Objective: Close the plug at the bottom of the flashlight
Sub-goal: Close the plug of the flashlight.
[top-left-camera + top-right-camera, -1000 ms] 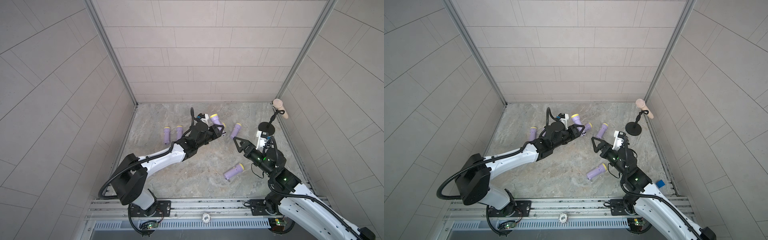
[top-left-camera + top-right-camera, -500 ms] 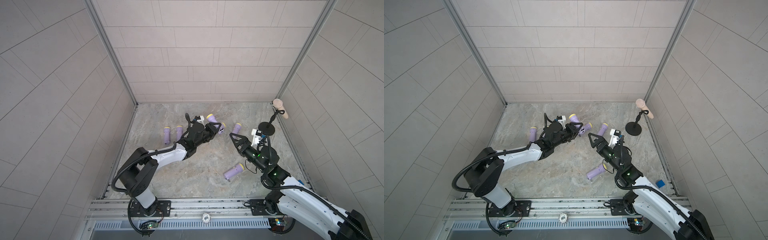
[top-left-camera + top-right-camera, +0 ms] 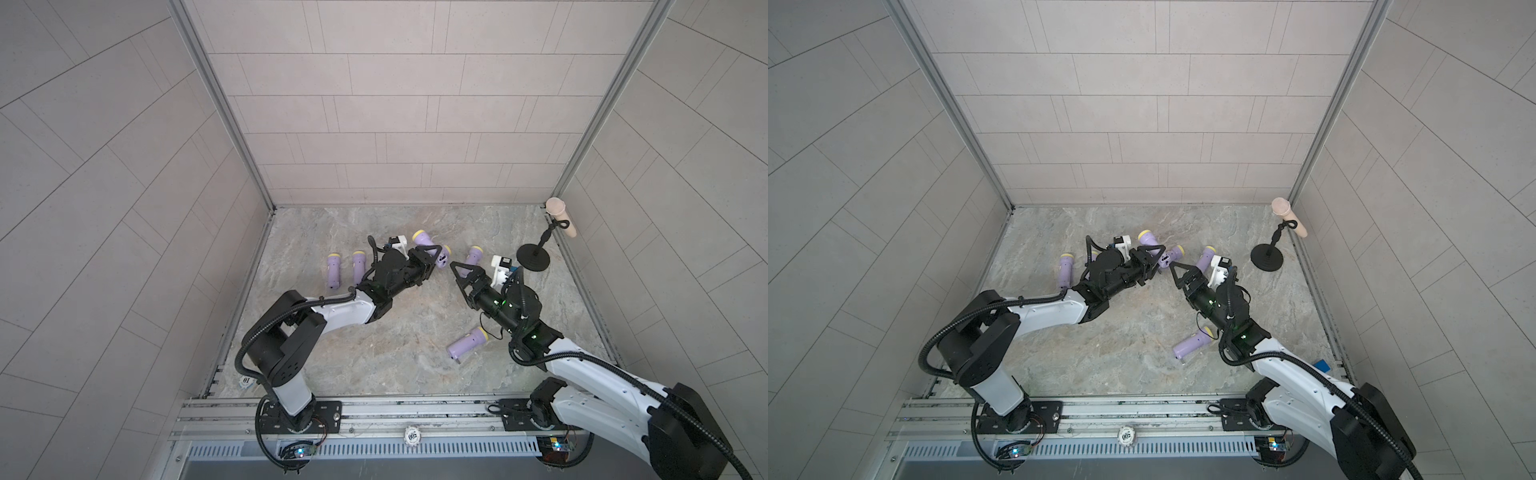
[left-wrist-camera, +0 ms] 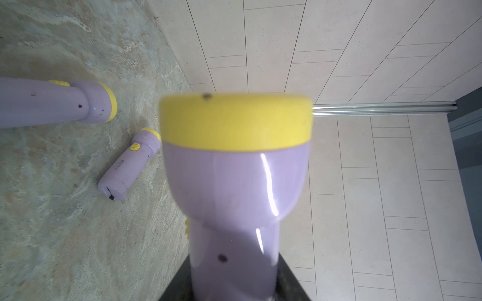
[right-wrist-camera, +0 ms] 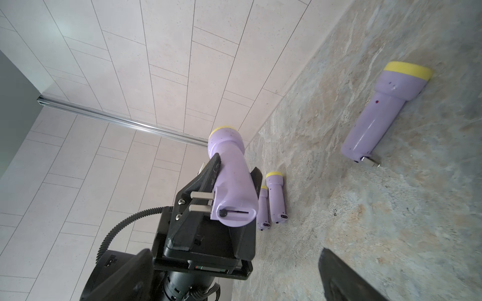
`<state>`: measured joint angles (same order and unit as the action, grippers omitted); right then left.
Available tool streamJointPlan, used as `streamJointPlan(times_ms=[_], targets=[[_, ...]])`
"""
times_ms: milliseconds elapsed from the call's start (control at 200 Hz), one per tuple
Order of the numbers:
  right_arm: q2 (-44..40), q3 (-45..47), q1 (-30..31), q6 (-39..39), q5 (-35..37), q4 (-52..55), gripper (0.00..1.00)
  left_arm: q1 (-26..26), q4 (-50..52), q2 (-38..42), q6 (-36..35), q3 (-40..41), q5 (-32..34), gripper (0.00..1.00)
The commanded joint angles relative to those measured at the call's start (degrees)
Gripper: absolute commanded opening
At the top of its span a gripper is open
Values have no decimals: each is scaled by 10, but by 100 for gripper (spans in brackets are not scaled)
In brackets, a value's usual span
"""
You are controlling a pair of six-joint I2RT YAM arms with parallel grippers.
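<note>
Your left gripper (image 3: 430,254) is pinching the flashlight (image 5: 232,172) around the lower half of its purple barrel, one finger on each side, and holds it clear of the table (image 3: 374,340). The long axis runs from the yellow head, which points toward the back wall (image 3: 415,124) and away from your right arm, to the flat bottom end, which faces your right gripper (image 3: 456,269). You cannot judge from these views how far the barrel tips up or down.

The plug (image 5: 200,201) is not yet closed. Its two pale prongs stick out sideways from the bottom end, square to the barrel.

Your right gripper is spread wide and empty. It is close in front of that bottom end but not touching it.

A second flashlight (image 5: 378,117) lies on the table near the held one, head toward the back wall, its own prong out. A third flashlight (image 3: 473,254) lies just beside your right gripper on its back-wall side. A pair of flashlights (image 3: 333,271) lies side by side well to the left, heads toward the back wall. A sixth flashlight (image 3: 466,344) lies nearer the front rail (image 3: 374,409), beside your right arm.
</note>
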<state>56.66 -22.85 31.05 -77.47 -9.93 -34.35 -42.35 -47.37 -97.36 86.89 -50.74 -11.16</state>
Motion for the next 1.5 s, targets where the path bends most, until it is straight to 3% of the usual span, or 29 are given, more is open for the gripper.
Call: streamJointPlan(times_ms=[0, 425, 820, 1491], targets=[[12, -13, -2, -21, 3, -54, 100, 4, -58, -12, 34, 6, -5, 0], [75, -5, -2, -32, 2, -142, 99, 8, -136, -45, 98, 12, -9, 0], [132, 3, -6, -49, -6, -230, 90, 11, -166, -65, 123, 12, -36, 0], [150, 3, -9, -34, -11, -249, 81, 11, -181, -69, 142, 12, -34, 0]])
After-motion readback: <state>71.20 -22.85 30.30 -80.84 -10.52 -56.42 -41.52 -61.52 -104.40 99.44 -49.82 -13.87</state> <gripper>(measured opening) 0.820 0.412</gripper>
